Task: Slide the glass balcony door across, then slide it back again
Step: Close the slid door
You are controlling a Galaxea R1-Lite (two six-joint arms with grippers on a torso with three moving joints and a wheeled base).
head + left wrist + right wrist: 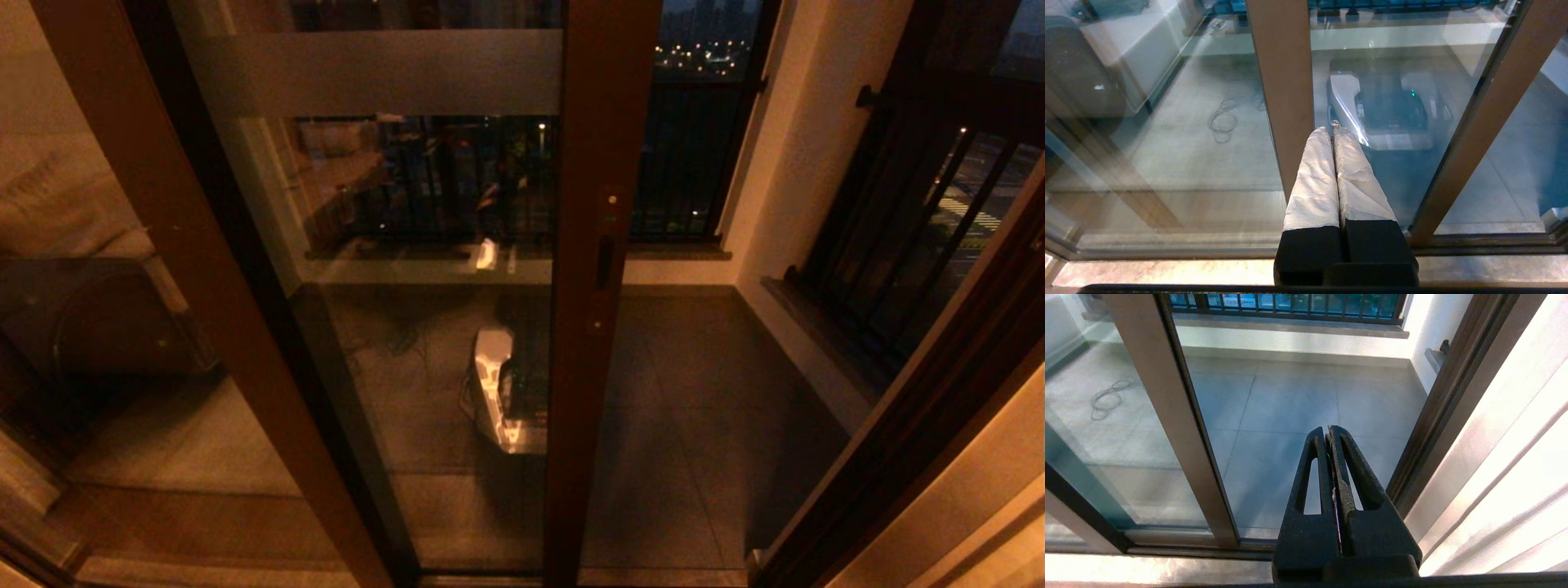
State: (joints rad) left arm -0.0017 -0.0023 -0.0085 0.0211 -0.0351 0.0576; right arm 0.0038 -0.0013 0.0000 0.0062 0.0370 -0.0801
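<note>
The left gripper [1333,130] is pressed shut with nothing in it, low in front of the glass balcony door [1286,94]. The right gripper [1327,435] is also shut and holds nothing, pointing at the open gap over the balcony floor [1298,404]. From the head, the door [600,245] stands partly slid across, its handle slot [605,261] showing.
</note>
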